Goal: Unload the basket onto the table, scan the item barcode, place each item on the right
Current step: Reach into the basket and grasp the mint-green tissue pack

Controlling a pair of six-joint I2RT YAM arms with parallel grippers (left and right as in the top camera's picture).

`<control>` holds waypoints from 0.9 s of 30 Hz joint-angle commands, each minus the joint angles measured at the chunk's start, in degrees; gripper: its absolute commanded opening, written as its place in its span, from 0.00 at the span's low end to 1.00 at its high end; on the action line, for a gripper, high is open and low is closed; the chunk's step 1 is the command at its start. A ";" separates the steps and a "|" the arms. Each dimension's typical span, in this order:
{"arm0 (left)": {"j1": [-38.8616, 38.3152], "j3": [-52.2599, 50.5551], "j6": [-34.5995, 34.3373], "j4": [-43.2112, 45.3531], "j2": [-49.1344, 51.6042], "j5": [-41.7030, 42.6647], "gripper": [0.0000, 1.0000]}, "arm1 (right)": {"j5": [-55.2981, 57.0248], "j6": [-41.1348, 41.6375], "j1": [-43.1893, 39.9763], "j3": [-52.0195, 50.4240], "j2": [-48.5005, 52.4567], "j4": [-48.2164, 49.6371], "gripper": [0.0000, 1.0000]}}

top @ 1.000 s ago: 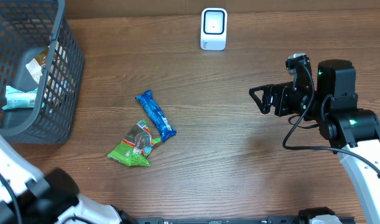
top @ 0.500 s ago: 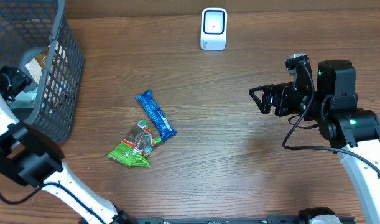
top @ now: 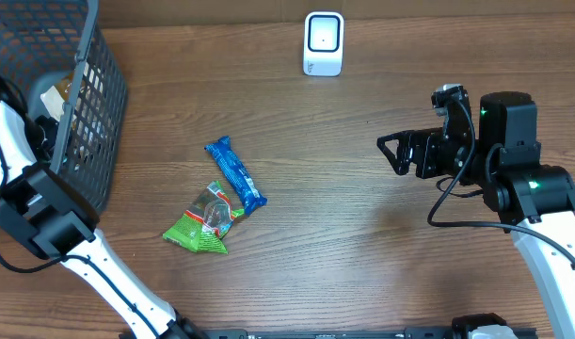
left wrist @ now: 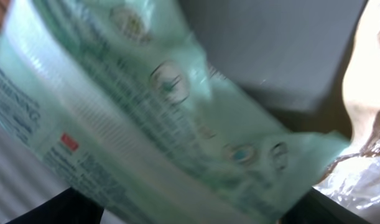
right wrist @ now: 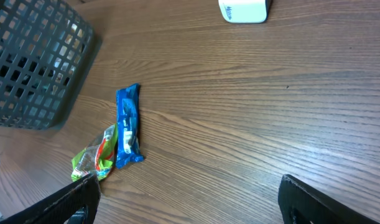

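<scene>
Pick step: inside dark mesh plastic basket [top: 89,113], left hand [left wrist: 196,214] apart over pale-green plastic packet [left wrist: 152,118] — next, probably close, lift out.

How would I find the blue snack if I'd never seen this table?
Find the dark basket at the left of the table. On the wood to its right lie two packets side by side. Yours is the long, thin blue bar, not the crumpled green bag.
</scene>
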 commanded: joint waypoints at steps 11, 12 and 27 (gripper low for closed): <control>-0.55 0.55 -1.18 2.56 2.43 -1.33 0.04 | -1.05 0.02 0.28 1.38 -0.13 1.09 0.95; -0.61 0.57 -1.16 2.29 2.03 -1.01 0.04 | -1.33 0.02 0.28 1.38 -0.13 1.29 0.95; -8.33 5.38 4.39 -4.11 -26.60 2.03 0.04 | -1.42 0.02 0.28 1.38 -0.13 2.19 0.95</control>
